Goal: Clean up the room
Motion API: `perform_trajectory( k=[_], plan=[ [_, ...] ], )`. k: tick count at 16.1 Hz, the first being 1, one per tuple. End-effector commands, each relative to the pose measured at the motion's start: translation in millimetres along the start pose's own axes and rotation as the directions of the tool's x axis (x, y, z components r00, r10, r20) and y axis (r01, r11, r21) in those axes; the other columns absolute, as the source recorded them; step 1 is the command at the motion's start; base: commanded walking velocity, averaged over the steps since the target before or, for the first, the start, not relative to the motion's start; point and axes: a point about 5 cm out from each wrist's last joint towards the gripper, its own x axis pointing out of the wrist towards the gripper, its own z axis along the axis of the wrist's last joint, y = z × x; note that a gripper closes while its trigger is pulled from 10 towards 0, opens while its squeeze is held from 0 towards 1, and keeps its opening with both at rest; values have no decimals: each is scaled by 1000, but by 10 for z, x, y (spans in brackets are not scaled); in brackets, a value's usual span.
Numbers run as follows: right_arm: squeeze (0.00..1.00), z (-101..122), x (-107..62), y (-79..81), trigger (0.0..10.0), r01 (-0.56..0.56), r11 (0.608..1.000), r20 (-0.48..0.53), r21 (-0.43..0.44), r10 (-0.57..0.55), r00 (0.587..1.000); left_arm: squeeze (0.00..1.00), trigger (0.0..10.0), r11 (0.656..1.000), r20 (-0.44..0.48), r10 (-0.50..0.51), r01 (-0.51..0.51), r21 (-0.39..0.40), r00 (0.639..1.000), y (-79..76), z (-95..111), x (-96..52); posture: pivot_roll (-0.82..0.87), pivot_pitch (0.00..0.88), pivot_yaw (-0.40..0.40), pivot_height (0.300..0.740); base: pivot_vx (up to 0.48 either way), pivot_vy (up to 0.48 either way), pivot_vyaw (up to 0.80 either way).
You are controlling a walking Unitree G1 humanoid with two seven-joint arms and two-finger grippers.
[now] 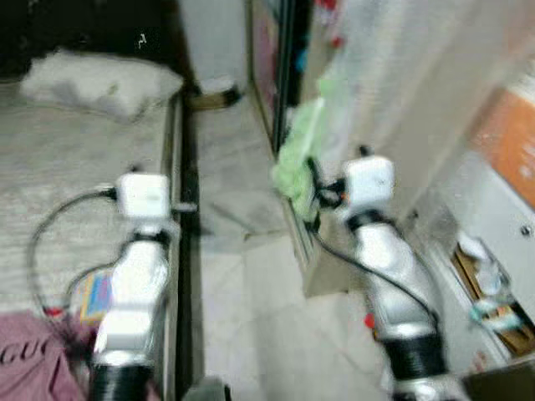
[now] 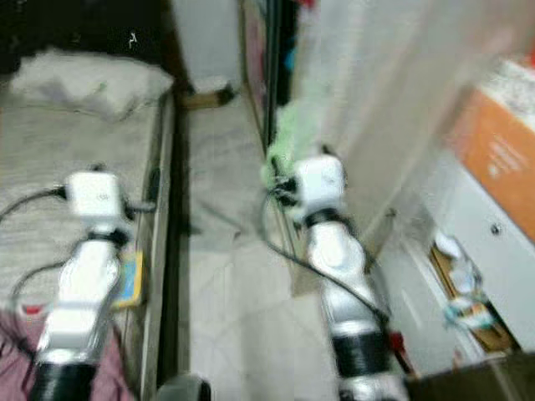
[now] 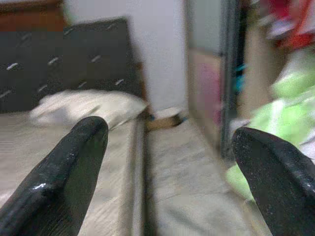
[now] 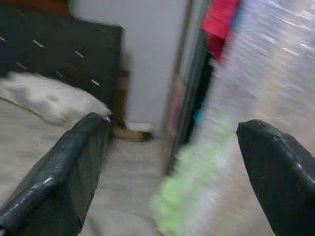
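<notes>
I judge the light green crumpled cloth [image 1: 299, 163] to be my next piece of tidying. It hangs at the centre of the left eye view, draped down the edge of the dark-framed wardrobe door [image 1: 282, 75], its long axis running from upper right to lower left of that frame, top end higher against the door and the bunched end lower, near the pale tiled floor [image 1: 251, 301].

My right gripper [image 4: 172, 172] is the nearer one. Its white wrist block sits just right of the cloth in the left eye view, and in the right wrist view the green shape lies low between my two black fingers [image 4: 64, 172], ahead of them and not yet touched. Those fingers are spread wide with nothing between them.

My left gripper [image 3: 172, 172] is further off, over the edge of the grey-covered bed [image 1: 67, 167] at the left of the frame, spread wide too and empty; the cloth shows only at the right edge of the left wrist view, past that finger.

So the reach belongs to my right arm: forward and slightly down, closing across the hanging length. Everything is blurred, so the exact gap is unclear.
</notes>
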Motion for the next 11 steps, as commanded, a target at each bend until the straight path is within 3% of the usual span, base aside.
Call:
perform_trajectory(
  k=[1, 3, 7, 11],
  plan=[
    [0, -12, -10, -73, 10000, 17, 1000, -7, -6, -17, 1000, 0, 10000, 1000, -6, -9, 9, -23, 1000, -33, 10, 2, 16, 0, -17, 740, 0, 0, 781],
    [0, -77, -23, -77, 10000, 23, 1000, -33, 17, -22, 999, 0, 10000, 996, -63, 16, -22, -92, 998, 22, -87, -3, 20, 0, -21, 740, 0, 0, 781],
    [0, -248, -64, -67, 10000, 39, 996, -100, 80, -31, 994, 0, 10000, 988, -107, 2, -19, -156, 994, 6, -202, -1, 25, 0, -23, 740, 0, 0, 783],
    [0, -321, -54, -66, 10000, 41, 993, -128, 112, -26, 991, 0, 10000, 986, -122, -12, -9, -168, 992, -1, -237, 18, 28, 0, -23, 740, 0, 0, 795]
  ],
)
